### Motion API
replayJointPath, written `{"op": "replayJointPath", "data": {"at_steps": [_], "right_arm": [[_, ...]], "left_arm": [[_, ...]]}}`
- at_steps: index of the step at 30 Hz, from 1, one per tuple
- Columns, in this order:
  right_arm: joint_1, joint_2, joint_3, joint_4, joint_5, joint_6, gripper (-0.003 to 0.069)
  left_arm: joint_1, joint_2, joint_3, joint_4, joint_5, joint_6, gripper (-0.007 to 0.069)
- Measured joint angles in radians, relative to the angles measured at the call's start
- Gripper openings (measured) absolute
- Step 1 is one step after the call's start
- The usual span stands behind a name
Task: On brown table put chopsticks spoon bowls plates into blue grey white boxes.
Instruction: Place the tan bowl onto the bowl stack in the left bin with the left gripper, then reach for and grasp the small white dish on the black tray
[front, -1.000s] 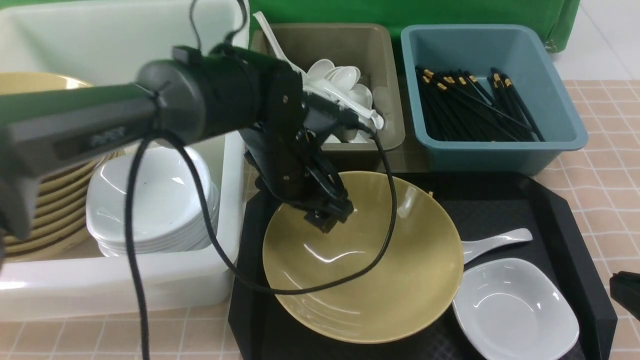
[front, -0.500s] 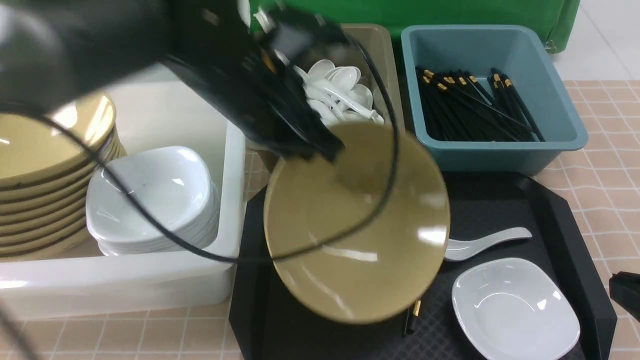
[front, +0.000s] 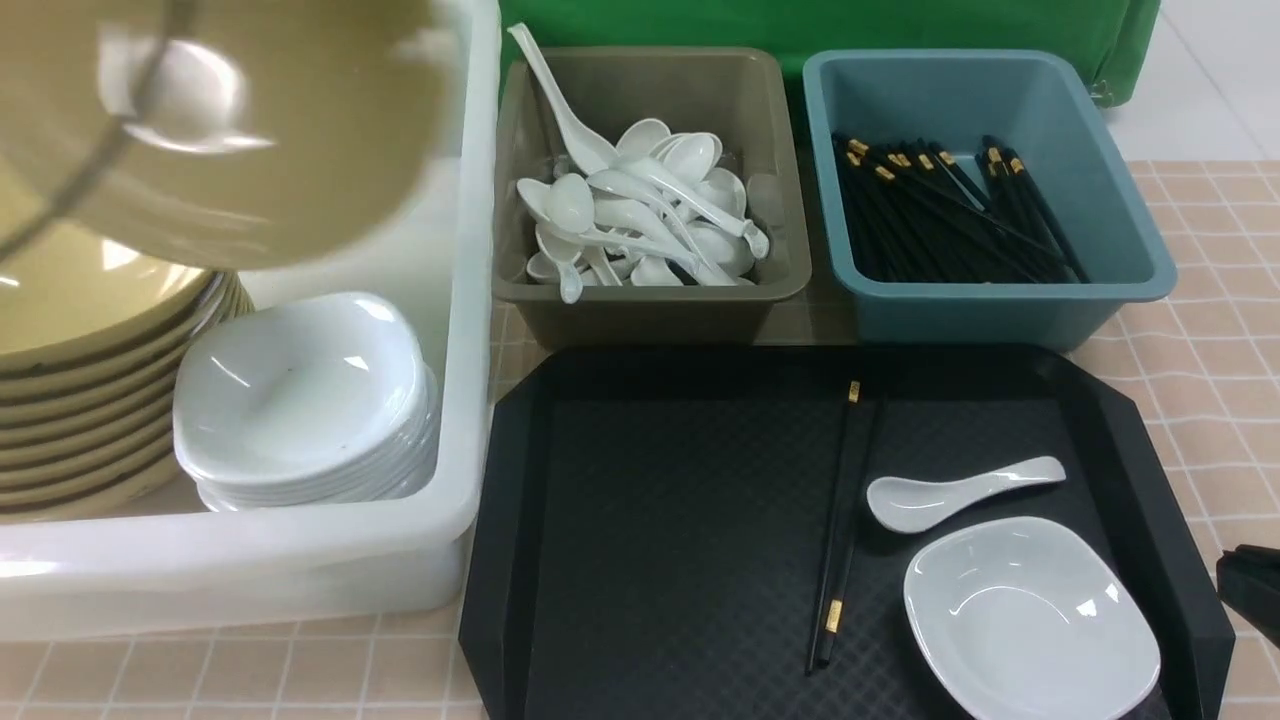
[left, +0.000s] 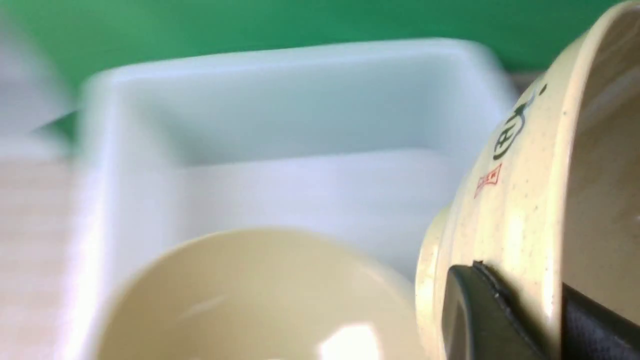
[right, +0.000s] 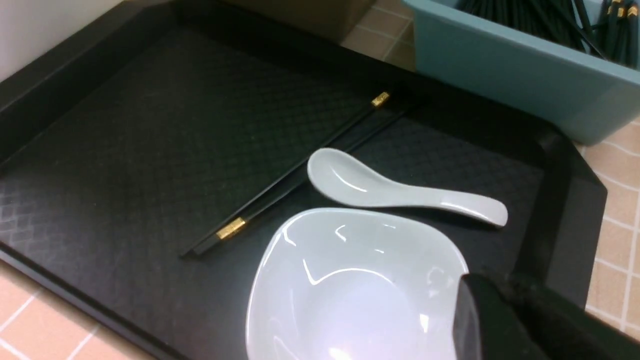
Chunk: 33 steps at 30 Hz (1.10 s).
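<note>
A mustard-yellow bowl (front: 230, 130) hangs blurred above the white box (front: 250, 570), over a stack of bowls (front: 90, 330). My left gripper (left: 540, 320) is shut on its rim (left: 530, 165), one finger outside and one inside. On the black tray (front: 660, 520) lie a pair of chopsticks (front: 845, 520), a white spoon (front: 950, 492) and a white plate (front: 1030, 615). My right gripper (front: 1245, 580) sits at the tray's right edge, its fingers (right: 480, 310) together, empty, just beside the plate (right: 350, 290).
White plates (front: 300, 400) are stacked in the white box beside the bowls. The grey box (front: 650, 310) holds several spoons and the blue box (front: 1000, 300) several chopsticks; both stand behind the tray. The brown table (front: 1200, 380) shows to the right.
My left gripper closed on the bowl's rim, lifted it off the tray and carried it left over the white box. That uncovered the chopsticks. The right gripper stayed put.
</note>
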Motion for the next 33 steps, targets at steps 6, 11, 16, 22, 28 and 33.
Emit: {"op": "replayJointPath", "data": {"at_steps": [6,11,16,22,28,33], "right_arm": [[0.0,0.0,0.0,0.0,0.0,0.0,0.0096],[0.0,0.0,0.0,0.0,0.0,0.0,0.0099],[0.0,0.0,0.0,0.001,0.0,0.0,0.0099],[0.0,0.0,0.0,0.002,-0.001,0.0,0.0099],[0.0,0.0,0.0,0.003,-0.003,0.0,0.0104],[0.0,0.002,0.023,0.004,-0.036,0.013,0.0125]], "left_arm": [[0.235,0.053,0.076,-0.009,-0.019,-0.09,0.0012],[0.272,0.09,0.148,-0.015,-0.066,-0.114,0.0111],[0.274,0.078,0.172,-0.047,-0.095,-0.115,0.0396],[0.274,-0.051,0.175,-0.063,-0.124,-0.087,0.0519],[0.274,-0.078,0.199,-0.144,-0.157,-0.002,0.0445],[0.271,-0.014,0.296,-0.311,-0.14,0.037,0.024]]}}
